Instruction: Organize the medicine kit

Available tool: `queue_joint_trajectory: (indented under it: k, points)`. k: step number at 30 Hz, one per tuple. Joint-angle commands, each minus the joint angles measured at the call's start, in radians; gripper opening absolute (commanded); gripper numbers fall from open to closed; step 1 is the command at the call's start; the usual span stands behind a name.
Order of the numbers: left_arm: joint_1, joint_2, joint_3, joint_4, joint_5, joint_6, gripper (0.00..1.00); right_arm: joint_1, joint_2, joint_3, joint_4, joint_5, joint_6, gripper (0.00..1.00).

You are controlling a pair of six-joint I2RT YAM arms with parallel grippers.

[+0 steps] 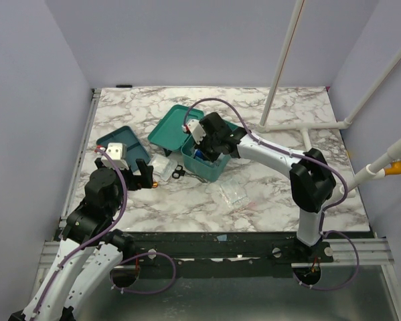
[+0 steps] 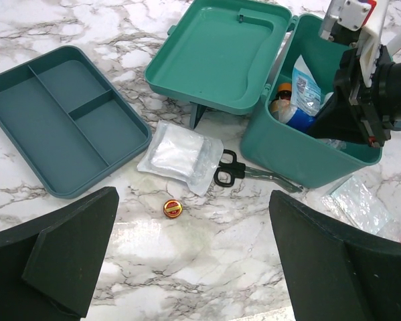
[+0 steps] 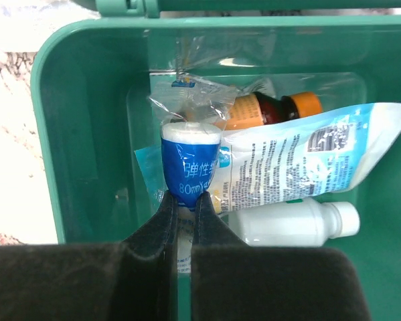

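Observation:
The medicine kit is a teal box standing open mid-table, its lid laid back to the left. My right gripper reaches down into the kit and is shut on the lower end of a blue-labelled bandage roll in clear wrap. Inside lie a brown bottle with an orange cap, a white bottle and a printed pouch. My left gripper hovers open and empty over the table, just near of a small red tin.
A darker teal compartment tray lies at the left. A white gauze packet and black-handled scissors rest in front of the kit. A clear packet lies to the kit's right. White pipes cross the back right.

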Motion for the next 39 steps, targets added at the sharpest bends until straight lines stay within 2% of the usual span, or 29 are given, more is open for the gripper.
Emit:
queue_joint_trajectory:
  k: [1, 6, 10, 15, 29, 33, 34, 36, 37, 39]
  points:
    - [-0.011, -0.005, 0.011, 0.002, 0.014, 0.005, 0.98, 0.004, 0.015, 0.020, -0.058, -0.077, 0.015, 0.06]
    - [-0.018, -0.006, 0.011, 0.003, 0.017, 0.005, 0.98, 0.004, 0.006, 0.019, -0.078, -0.054, 0.023, 0.30]
    - [-0.019, -0.007, 0.009, 0.004, 0.019, 0.005, 0.99, 0.004, -0.040, 0.013, -0.055, -0.003, 0.037, 0.40]
    - [-0.019, -0.008, 0.008, 0.006, 0.023, 0.005, 0.98, 0.003, -0.106, 0.016, -0.028, 0.055, 0.053, 0.48]
    - [-0.018, -0.010, 0.006, 0.008, 0.034, 0.005, 0.99, 0.003, -0.252, -0.033, 0.164, 0.311, 0.146, 0.55]
    - [-0.018, -0.010, 0.006, 0.007, 0.034, 0.005, 0.99, 0.004, -0.260, 0.025, 0.096, 0.193, 0.151, 0.55]
    - [-0.018, -0.009, 0.006, 0.007, 0.034, 0.005, 0.99, 0.003, -0.272, 0.024, 0.095, 0.142, 0.148, 0.58]
    - [-0.018, -0.007, 0.006, 0.008, 0.031, 0.005, 0.99, 0.003, -0.299, 0.013, 0.101, 0.053, 0.145, 0.76]
    - [-0.018, -0.007, 0.006, 0.008, 0.030, 0.005, 0.99, 0.005, -0.311, 0.011, 0.102, 0.005, 0.147, 0.79]
    - [-0.018, -0.004, 0.006, 0.008, 0.028, 0.004, 0.98, 0.022, -0.323, 0.013, 0.096, -0.042, 0.144, 0.79]
